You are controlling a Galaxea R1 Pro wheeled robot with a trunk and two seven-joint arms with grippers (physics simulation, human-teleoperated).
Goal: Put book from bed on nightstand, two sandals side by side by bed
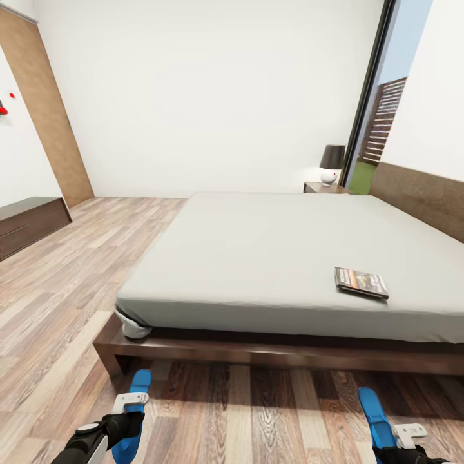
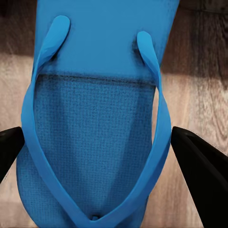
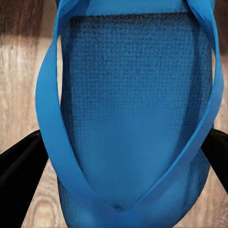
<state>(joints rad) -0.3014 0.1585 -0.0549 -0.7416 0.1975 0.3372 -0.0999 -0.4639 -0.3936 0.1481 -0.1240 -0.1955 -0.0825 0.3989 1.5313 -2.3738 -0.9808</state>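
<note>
Blue textured sandals point(image 2: 95, 142) point(image 3: 133, 118), thin dark book point(image 1: 361, 282).

My head view is bright and evenly lit, daylight entering by the tall window point(image 1: 380, 96) at the far right. The bed point(image 1: 290, 251) casts a soft dark band on the floor point(image 1: 64, 303) below its base. Straight lines bow towards the edges. Both wrist views look soft, slightly blurred close up.

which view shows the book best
The head view: the book lies whole and flat on the bed, near its right side. Both wrist views look at blue sandals over the wood floor instead.
</note>
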